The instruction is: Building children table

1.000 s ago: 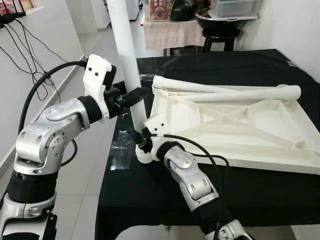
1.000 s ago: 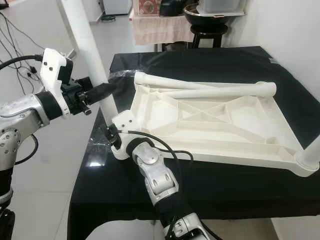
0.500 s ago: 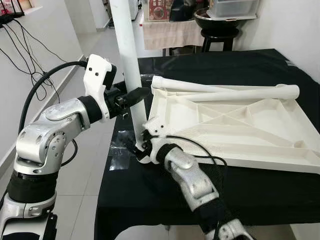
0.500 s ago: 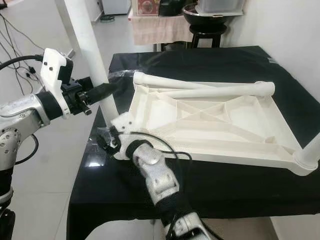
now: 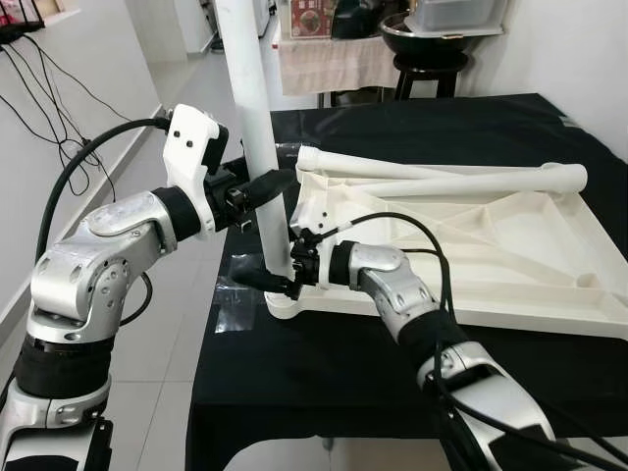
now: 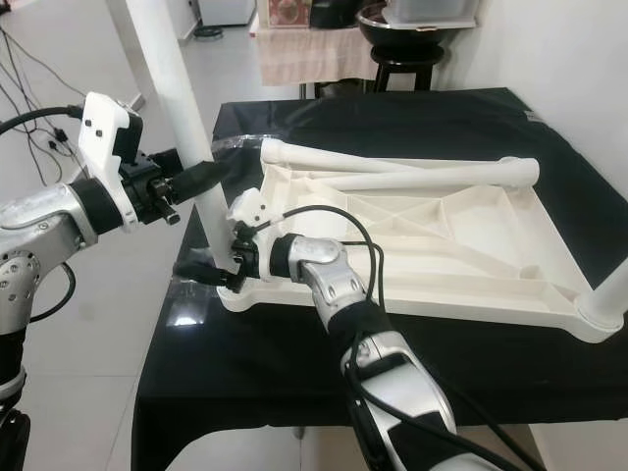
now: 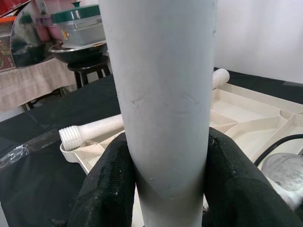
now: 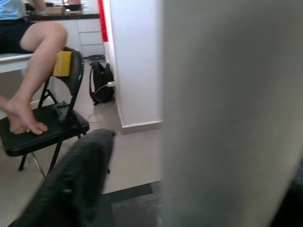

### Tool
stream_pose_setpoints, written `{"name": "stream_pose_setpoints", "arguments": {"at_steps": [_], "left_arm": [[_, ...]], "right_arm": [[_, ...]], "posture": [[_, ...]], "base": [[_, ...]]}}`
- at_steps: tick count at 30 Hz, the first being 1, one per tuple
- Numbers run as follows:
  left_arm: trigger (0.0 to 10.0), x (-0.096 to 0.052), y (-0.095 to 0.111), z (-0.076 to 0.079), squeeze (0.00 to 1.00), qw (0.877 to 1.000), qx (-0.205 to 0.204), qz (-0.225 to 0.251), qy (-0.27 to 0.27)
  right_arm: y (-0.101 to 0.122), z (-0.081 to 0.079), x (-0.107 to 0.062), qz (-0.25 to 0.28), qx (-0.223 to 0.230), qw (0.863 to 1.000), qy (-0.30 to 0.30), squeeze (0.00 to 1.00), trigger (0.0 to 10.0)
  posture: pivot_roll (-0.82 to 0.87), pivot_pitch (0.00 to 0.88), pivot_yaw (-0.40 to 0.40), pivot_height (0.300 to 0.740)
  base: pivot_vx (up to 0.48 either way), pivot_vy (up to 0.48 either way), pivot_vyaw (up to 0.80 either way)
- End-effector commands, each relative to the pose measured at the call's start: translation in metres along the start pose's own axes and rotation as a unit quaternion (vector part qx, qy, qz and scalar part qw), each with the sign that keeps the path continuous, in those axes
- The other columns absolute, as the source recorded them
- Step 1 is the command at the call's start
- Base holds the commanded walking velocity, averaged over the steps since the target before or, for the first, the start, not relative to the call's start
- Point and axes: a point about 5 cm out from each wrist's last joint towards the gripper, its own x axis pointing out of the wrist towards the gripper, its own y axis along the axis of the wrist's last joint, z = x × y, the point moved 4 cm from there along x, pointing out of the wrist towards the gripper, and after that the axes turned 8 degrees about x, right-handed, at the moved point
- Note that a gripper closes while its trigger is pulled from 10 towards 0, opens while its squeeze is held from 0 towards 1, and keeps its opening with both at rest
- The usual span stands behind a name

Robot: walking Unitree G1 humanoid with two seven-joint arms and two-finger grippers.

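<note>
at the near left corner of the upturned tabletop (image 5: 461, 245) on the black desk (image 5: 294, 383), one upright leg (image 5: 257, 147) is clamped by the left pincer (image 5: 267, 186); the right pincer (image 5: 270, 282) straddles its base, parted. two more legs (image 5: 442, 180) lie across the far edge.

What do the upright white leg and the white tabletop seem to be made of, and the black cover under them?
The upright white leg looks like matte moulded plastic: smooth, faint scuffs, no grain. The tabletop, lying underside up, seems the same plastic, with moulded stiffening ribs. The black cover appears to be cloth, since it drapes over the edge.
</note>
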Motion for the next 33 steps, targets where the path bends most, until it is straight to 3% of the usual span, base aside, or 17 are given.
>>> {"name": "stream_pose_setpoints", "arguments": {"at_steps": [1,10,11,14,15,18,19,20,21,23,24,25,26,28,29,33], "left_arm": [[0.0,-0.004,-0.005,0.001,0.0,1.0,0.005,-0.017,-0.001],[0.0,-0.005,-0.004,0.001,0.0,1.0,0.005,-0.019,-0.001],[4.9,-0.005,-0.004,0.001,0.0,1.0,0.005,-0.019,0.001],[4.9,-0.005,-0.004,0.0,0.0,1.0,0.006,-0.02,0.005],[10.0,-0.004,-0.005,-0.001,0.0,1.0,0.006,-0.021,0.005],[10.0,-0.004,-0.004,-0.003,0.02,1.0,-0.002,-0.015,0.015],[10.0,-0.004,-0.002,-0.001,1.0,1.0,-0.007,-0.009,0.008],[10.0,-0.004,-0.002,-0.001,1.0,1.0,-0.007,-0.009,0.008],[10.0,-0.004,-0.001,-0.003,1.0,1.0,-0.009,-0.004,0.018],[10.0,-0.004,-0.001,-0.003,1.0,1.0,-0.009,-0.004,0.018],[10.0,-0.005,-0.001,-0.006,1.0,1.0,-0.01,-0.005,0.028],[10.0,-0.005,-0.001,-0.006,1.0,1.0,-0.01,-0.005,0.028],[10.0,-0.006,-0.002,-0.009,0.0,0.999,-0.009,-0.009,0.033],[10.0,-0.006,-0.002,-0.009,0.0,0.999,-0.009,-0.009,0.033],[10.0,-0.006,-0.005,-0.01,0.0,0.999,-0.013,-0.013,0.036],[10.0,0.0,-0.009,-0.002,0.0,0.999,-0.021,-0.014,0.021]], "right_arm": [[0.001,-0.001,0.005,0.003,0.003,1.0,0.001,0.0,0.0],[0.0,-0.003,0.005,0.011,0.016,1.0,0.02,0.0,0.0],[-0.002,-0.002,0.003,0.011,0.016,1.0,0.021,0.0,0.0],[-0.003,-0.001,0.002,0.01,0.014,1.0,0.022,0.0,0.0],[-0.004,0.001,-0.002,0.012,0.012,1.0,0.019,0.0,0.0],[-0.005,0.003,-0.005,0.017,0.011,1.0,0.012,0.0,0.0],[-0.009,0.005,-0.009,0.01,-0.003,1.0,-0.003,0.0,0.0],[-0.009,0.005,-0.009,0.01,-0.003,1.0,-0.003,0.0,0.0],[-0.021,0.01,-0.011,-0.01,0.0,0.999,-0.05,0.0,0.0],[-0.021,0.01,-0.011,-0.01,0.0,0.999,-0.05,0.0,0.0],[-0.046,0.007,-0.012,-0.025,0.014,0.985,-0.17,0.0,0.0],[-0.046,0.007,-0.012,-0.025,0.014,0.985,-0.17,0.0,0.0],[-0.063,-0.016,-0.01,-0.036,0.037,0.974,-0.219,0.0,0.0],[-0.063,-0.016,-0.01,-0.036,0.037,0.974,-0.219,0.0,0.0],[-0.069,-0.034,-0.007,-0.036,0.036,0.968,-0.246,0.0,0.0],[-0.063,-0.045,0.005,-0.021,0.022,0.972,-0.234,0.0,0.0]], "posture": [[0.03,0.08,0.047,0.74],[0.03,0.09,0.05,0.74],[0.02,0.091,0.05,0.74],[0.02,0.092,0.051,0.74],[0.02,0.092,0.051,0.74],[0.01,0.094,0.048,0.74],[0.01,0.096,0.045,0.74],[0.01,0.096,0.045,0.74],[0.01,0.102,0.035,0.74],[0.01,0.102,0.035,0.74],[0.01,0.112,0.029,0.74],[0.01,0.112,0.029,0.74],[0.0,0.117,0.04,0.74],[0.0,0.117,0.04,0.74],[-0.02,0.118,0.051,0.74],[-0.03,0.103,0.05,0.74]], "base": [[0.0,0.0,0.0],[0.0,0.0,0.0],[0.0,0.0,0.0],[0.0,0.0,0.0],[0.0,0.0,0.0],[0.0,0.0,0.0],[0.0,0.0,0.0],[0.0,0.0,0.0],[0.0,0.0,0.0],[0.0,0.0,0.0],[0.0,0.0,0.0],[0.0,0.0,0.0],[0.0,0.0,0.0],[0.0,0.0,0.0],[0.0,0.0,0.0],[0.0,0.0,0.0]]}}
